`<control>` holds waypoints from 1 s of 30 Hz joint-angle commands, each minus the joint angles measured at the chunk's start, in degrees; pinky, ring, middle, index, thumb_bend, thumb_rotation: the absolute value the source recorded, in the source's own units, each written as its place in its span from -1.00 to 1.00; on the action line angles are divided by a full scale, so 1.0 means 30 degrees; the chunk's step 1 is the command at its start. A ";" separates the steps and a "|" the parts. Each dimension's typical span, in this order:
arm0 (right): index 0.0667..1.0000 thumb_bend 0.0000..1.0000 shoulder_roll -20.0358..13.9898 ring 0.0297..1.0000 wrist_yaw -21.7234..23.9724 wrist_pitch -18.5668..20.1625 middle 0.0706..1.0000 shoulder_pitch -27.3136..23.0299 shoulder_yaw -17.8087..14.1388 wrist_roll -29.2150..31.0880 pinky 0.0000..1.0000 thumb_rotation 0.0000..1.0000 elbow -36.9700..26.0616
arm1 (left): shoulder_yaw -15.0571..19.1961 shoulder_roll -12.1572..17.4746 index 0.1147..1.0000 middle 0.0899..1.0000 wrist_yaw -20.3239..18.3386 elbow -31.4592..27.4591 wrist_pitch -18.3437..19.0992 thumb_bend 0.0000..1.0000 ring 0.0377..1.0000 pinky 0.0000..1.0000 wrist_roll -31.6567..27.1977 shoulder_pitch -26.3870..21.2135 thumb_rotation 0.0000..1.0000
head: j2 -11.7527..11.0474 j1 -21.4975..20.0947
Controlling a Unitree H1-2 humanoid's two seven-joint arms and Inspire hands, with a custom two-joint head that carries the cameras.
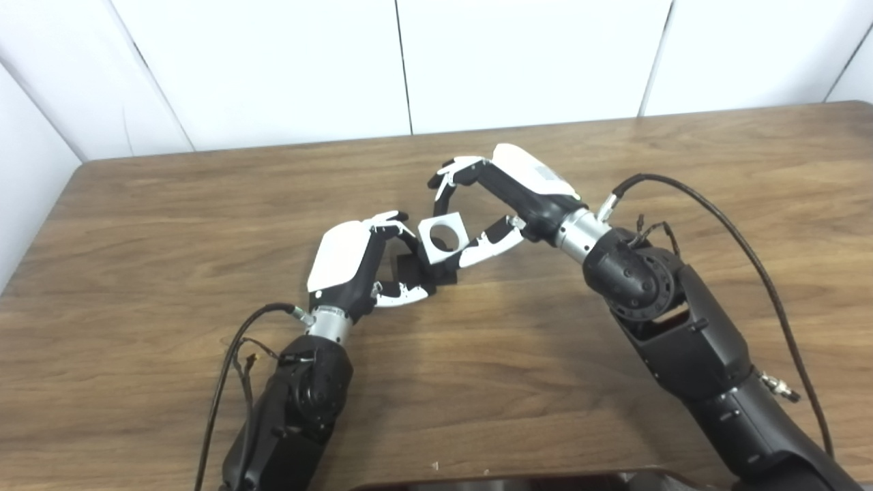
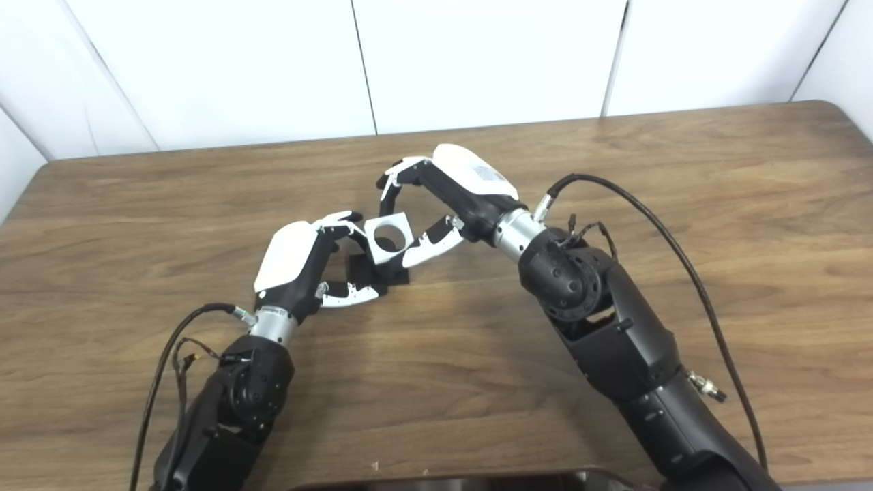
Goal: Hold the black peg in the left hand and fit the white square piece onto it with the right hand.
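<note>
At 7 o'clock the left hand (image 1: 354, 262) curls its fingers around the black plastic peg block (image 1: 416, 269), which rests on the brown wooden table (image 1: 170, 225). At the centre, the right hand (image 1: 501, 194) pinches the white square piece with a round hole (image 1: 442, 235), tilted, touching the peg. Wide bare wood lies toward 6 o'clock.
</note>
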 commanded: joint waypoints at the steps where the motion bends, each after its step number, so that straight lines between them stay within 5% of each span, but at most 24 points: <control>1: -0.11 0.04 0.0160 0.75 -0.0354 -0.0671 0.51 -0.0827 -0.0250 0.0242 0.57 -0.71 0.0005 | -0.0424 0.0075 -0.15 0.66 -0.1263 0.0790 0.0999 0.04 0.65 0.31 0.0111 0.0708 -0.84 | -0.0006 0.0023; 30: -0.11 0.04 0.1247 0.71 -0.1479 -0.0980 0.49 -0.1104 -0.0104 -0.0240 0.53 -0.71 0.2568 | -0.0479 0.0105 -0.15 0.65 -0.1245 0.0540 0.0784 0.04 0.64 0.27 0.0069 0.0871 -0.84 | 0.0048 0.0162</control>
